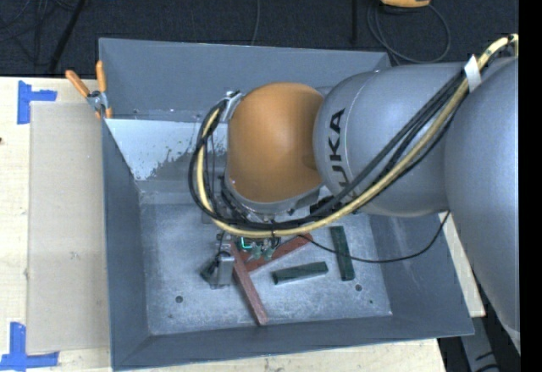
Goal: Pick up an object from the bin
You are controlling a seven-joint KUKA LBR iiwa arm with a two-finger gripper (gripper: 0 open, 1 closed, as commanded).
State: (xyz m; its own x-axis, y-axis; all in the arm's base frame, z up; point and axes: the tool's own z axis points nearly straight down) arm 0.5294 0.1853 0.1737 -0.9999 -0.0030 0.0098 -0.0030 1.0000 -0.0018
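- gripper low in bin, beside upper end of red-brown bar; claw apart or together: cannot tell
- dark green bar just right; all lie flat; judged: grasp and lift remain

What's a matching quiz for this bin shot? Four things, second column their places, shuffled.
1 reddish-brown L-shaped flat strip
2 dark green bar lying level across the view
3 dark green bar lying steeply up the view
4 gripper

A farthest right of the four
B leftmost, beside the strip
C between the strip and the other bar
D reaches lowest in the view

Pairs: 1-D, 2-C, 3-A, 4-B
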